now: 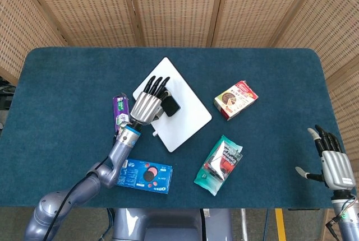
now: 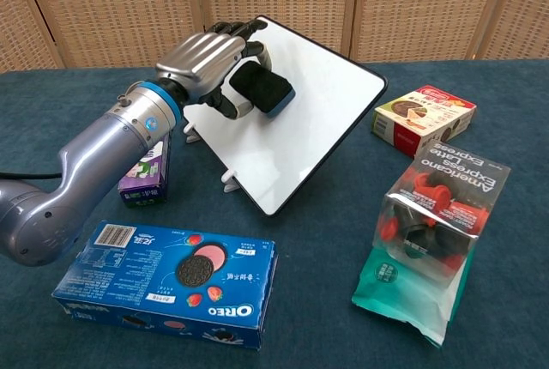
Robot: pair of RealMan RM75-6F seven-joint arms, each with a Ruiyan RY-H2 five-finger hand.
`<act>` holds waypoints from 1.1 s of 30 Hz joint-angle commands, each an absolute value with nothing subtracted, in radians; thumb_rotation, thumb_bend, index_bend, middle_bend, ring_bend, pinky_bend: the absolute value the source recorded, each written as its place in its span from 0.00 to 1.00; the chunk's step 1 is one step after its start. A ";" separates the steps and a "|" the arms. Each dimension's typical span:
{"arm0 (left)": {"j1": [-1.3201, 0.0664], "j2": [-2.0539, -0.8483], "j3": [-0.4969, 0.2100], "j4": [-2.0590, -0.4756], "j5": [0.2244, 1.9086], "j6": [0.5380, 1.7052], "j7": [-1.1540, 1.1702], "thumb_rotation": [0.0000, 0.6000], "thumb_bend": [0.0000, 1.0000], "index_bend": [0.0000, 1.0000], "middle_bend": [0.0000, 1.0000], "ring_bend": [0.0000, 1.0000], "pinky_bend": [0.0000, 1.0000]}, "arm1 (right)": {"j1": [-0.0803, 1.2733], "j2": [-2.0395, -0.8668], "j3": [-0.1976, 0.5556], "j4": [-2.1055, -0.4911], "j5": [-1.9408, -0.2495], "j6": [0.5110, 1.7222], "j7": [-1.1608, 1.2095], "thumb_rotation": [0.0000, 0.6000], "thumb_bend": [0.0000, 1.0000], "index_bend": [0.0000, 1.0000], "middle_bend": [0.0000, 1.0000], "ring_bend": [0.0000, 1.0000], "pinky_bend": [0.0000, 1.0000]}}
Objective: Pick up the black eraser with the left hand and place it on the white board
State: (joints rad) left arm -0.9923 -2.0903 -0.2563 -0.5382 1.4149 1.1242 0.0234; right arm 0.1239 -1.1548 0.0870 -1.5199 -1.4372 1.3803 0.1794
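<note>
The left robot hand grips the black eraser between thumb and fingers, holding it over the upper part of the white board; whether the eraser touches the board surface cannot be told. The board stands tilted on small white feet near the middle of the blue counter. A purple packet lies just beside the left forearm, and a blue cookie box lies near the counter's front edge. To the right sit a red-and-white snack box and a green-and-clear bag. The right robot hand is well apart at the counter's right corner, empty, fingers spread.
</note>
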 commanded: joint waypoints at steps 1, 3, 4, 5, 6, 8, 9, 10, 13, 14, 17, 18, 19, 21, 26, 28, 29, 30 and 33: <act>-0.993 -2.092 -0.253 -0.534 1.415 1.123 0.024 1.00 0.33 0.53 0.00 0.00 0.00 | 0.124 -1.154 0.087 -1.520 -1.438 1.381 0.180 1.00 0.04 0.02 0.00 0.00 0.00; -0.993 -2.093 -0.252 -0.531 1.415 1.125 0.023 1.00 0.32 0.52 0.00 0.00 0.00 | 0.123 -1.154 0.087 -1.520 -1.439 1.383 0.181 1.00 0.04 0.02 0.00 0.00 0.00; -0.993 -2.093 -0.252 -0.531 1.415 1.126 0.022 1.00 0.31 0.50 0.00 0.00 0.00 | 0.123 -1.153 0.087 -1.521 -1.439 1.385 0.182 1.00 0.04 0.02 0.00 0.00 0.00; -0.992 -2.093 -0.251 -0.530 1.415 1.126 0.021 1.00 0.31 0.49 0.00 0.00 0.00 | 0.122 -1.153 0.088 -1.521 -1.439 1.385 0.183 1.00 0.04 0.02 0.00 0.00 0.00; -0.992 -2.093 -0.250 -0.529 1.415 1.126 0.021 1.00 0.30 0.46 0.00 0.00 0.00 | 0.122 -1.153 0.088 -1.521 -1.439 1.386 0.183 1.00 0.04 0.02 0.00 0.00 0.00; -0.990 -2.092 -0.245 -0.529 1.418 1.129 0.019 1.00 0.30 0.43 0.00 0.00 0.00 | 0.122 -1.153 0.088 -1.521 -1.440 1.387 0.184 1.00 0.04 0.02 0.00 0.00 0.00; -0.989 -2.091 -0.244 -0.528 1.419 1.130 0.020 1.00 0.30 0.41 0.00 0.00 0.00 | 0.122 -1.153 0.087 -1.521 -1.441 1.387 0.184 1.00 0.04 0.02 0.00 0.00 0.00; -0.988 -2.091 -0.242 -0.528 1.420 1.132 0.020 1.00 0.29 0.40 0.00 0.00 0.00 | 0.122 -1.154 0.087 -1.520 -1.441 1.387 0.184 1.00 0.04 0.02 0.00 0.00 0.00; -0.985 -2.089 -0.239 -0.531 1.420 1.136 0.020 1.00 0.29 0.37 0.00 0.00 0.00 | 0.122 -1.154 0.087 -1.521 -1.443 1.390 0.183 1.00 0.04 0.02 0.00 0.00 0.00; -0.985 -2.088 -0.239 -0.531 1.420 1.137 0.020 1.00 0.29 0.37 0.00 0.00 0.00 | 0.121 -1.154 0.087 -1.521 -1.444 1.390 0.183 1.00 0.04 0.02 0.00 0.00 0.00; -0.984 -2.087 -0.237 -0.532 1.420 1.139 0.023 1.00 0.28 0.34 0.00 0.00 0.00 | 0.121 -1.154 0.087 -1.522 -1.445 1.393 0.184 1.00 0.04 0.02 0.00 0.00 0.00; -0.984 -2.087 -0.239 -0.533 1.418 1.140 0.023 1.00 0.28 0.33 0.00 0.00 0.00 | 0.120 -1.154 0.087 -1.522 -1.445 1.394 0.184 1.00 0.04 0.02 0.00 0.00 0.00; -0.984 -2.087 -0.239 -0.534 1.417 1.140 0.024 1.00 0.28 0.31 0.00 0.00 0.00 | 0.120 -1.154 0.087 -1.522 -1.445 1.395 0.184 1.00 0.04 0.02 0.00 0.00 0.00; -0.985 -2.087 -0.240 -0.536 1.416 1.142 0.027 1.00 0.28 0.30 0.00 0.00 0.00 | 0.120 -1.154 0.087 -1.522 -1.446 1.395 0.185 1.00 0.04 0.02 0.00 0.00 0.00; -0.980 -2.078 -0.237 -0.548 1.416 1.143 0.024 1.00 0.27 0.23 0.00 0.00 0.00 | 0.120 -1.153 0.088 -1.521 -1.446 1.396 0.188 1.00 0.04 0.02 0.00 0.00 0.00; -0.972 -2.065 -0.229 -0.562 1.422 1.148 0.022 1.00 0.24 0.17 0.00 0.00 0.00 | 0.120 -1.154 0.087 -1.520 -1.446 1.396 0.188 1.00 0.04 0.02 0.00 0.00 0.00; -0.968 -2.058 -0.224 -0.572 1.426 1.153 0.020 1.00 0.23 0.15 0.00 0.00 0.00 | 0.120 -1.154 0.087 -1.519 -1.447 1.395 0.188 1.00 0.04 0.02 0.00 0.00 0.00; -0.958 -2.044 -0.217 -0.590 1.432 1.163 0.015 1.00 0.20 0.11 0.00 0.00 0.00 | 0.120 -1.155 0.086 -1.519 -1.447 1.394 0.187 1.00 0.04 0.02 0.00 0.00 0.00; -0.940 -2.016 -0.204 -0.629 1.443 1.180 0.010 1.00 0.15 0.03 0.00 0.00 0.00 | 0.121 -1.156 0.085 -1.519 -1.449 1.394 0.184 1.00 0.04 0.02 0.00 0.00 0.00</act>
State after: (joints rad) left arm -0.9521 -2.0322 -0.2135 -0.6097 1.4345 1.1683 0.0144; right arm 0.1212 -1.1562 0.0856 -1.5191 -1.4485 1.3937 0.1847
